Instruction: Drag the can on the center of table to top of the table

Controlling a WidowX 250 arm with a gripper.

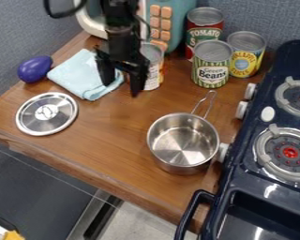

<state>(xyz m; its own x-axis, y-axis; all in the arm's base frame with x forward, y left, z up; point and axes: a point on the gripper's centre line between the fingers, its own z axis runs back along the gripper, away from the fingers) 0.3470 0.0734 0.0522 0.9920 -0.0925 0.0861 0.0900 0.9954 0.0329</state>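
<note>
A brown wooden counter (108, 140) runs between gray-blue fabric walls (15, 28) and a dark blue toy stove (246, 183) with two gray burners on the right of the view. Below the counter's front edge are a dark gray surface (33, 187) and a patch of pale, speckled floor (137, 222).

At the back stands a teal toy microwave (181, 21) with orange buttons; beside it are a red can (204, 33), a green-striped can (211, 65) and a yellow can (245, 56). A purple toy eggplant (34, 69) lies at the left, near a folded light blue cloth (77, 77). A steel lid (47, 114) lies in front of the cloth, and a steel saucepan (183, 143) sits near the stove, its handle pointing toward the cans.

The black gripper (121, 87) hangs over the rear of the counter, its fingers spread apart and pointing down. The task's can (153, 70), with a white and orange label, stands upright just to the right of the gripper, in front of the microwave and partly hidden by the nearer finger.
</note>
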